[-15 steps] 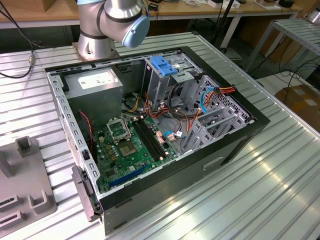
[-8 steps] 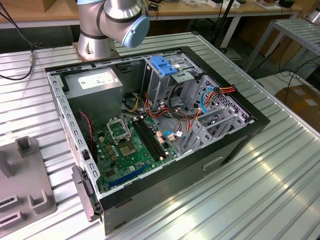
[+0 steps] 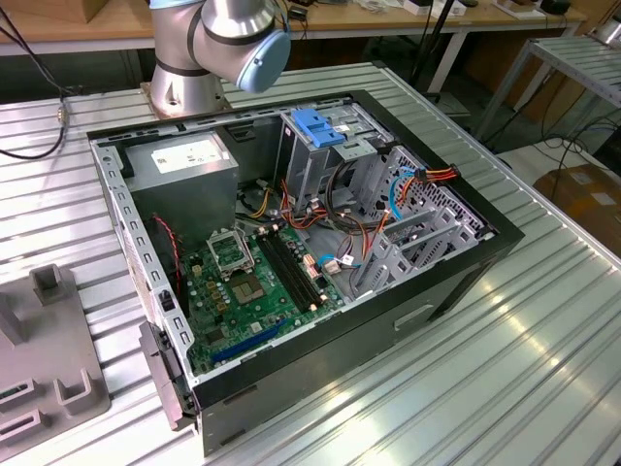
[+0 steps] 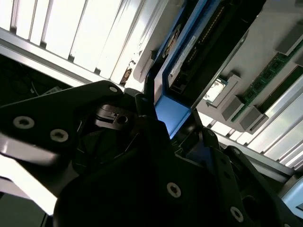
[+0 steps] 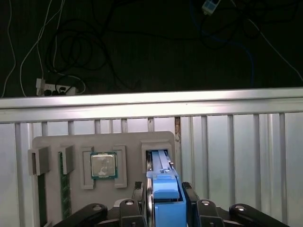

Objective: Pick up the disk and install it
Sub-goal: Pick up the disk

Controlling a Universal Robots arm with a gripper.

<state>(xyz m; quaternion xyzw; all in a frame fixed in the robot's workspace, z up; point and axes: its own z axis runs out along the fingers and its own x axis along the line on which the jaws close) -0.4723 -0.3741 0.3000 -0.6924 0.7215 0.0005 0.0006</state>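
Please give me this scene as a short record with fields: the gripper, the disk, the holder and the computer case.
gripper: shut on the disk, clamping its blue frame
disk: standing on edge in a slot of the grey holder
holder: lies on the slatted metal table
also in holder: processor chip, green memory stick
computer case: open, on its side, motherboard exposed

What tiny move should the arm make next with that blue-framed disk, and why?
Probably a short lift straight out of the slot: in the first wrist view the gripper looks closed on the disk, which stands in the grey holder tray, so tilting might jam it.
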